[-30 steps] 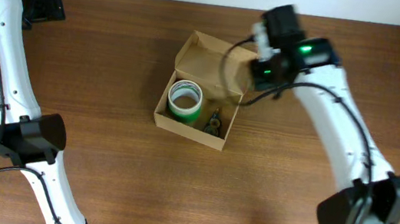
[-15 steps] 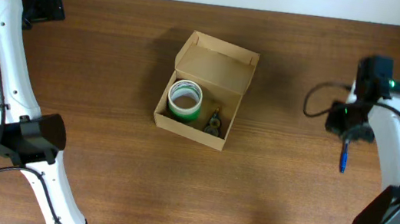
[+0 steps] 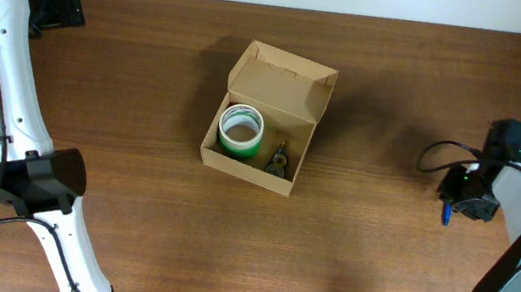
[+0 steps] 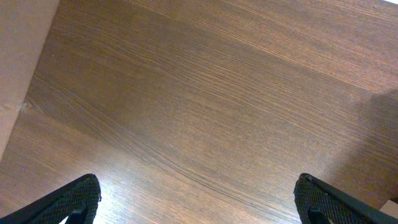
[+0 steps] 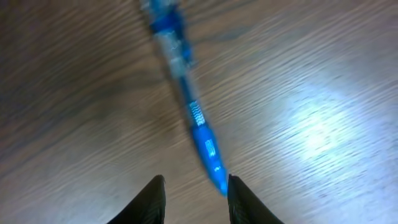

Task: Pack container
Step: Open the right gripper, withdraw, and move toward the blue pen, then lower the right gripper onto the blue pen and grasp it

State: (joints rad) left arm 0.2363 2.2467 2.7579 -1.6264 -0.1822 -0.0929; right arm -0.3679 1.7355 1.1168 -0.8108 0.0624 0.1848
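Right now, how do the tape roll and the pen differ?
Shape: the tape roll is a wide ring, while the pen is a slim stick.
Colour: the roll is green and white, the pen blue and clear.
Place: the roll lies inside the open box, whereas the pen lies out on the bare table, far to the box's right.
Both are much smaller than the box.

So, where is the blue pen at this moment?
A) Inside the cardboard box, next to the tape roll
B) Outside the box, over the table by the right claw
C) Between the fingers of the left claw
B: the blue pen shows against the table just ahead of the right claw, far from the box, which holds a green tape roll and a small dark thing.
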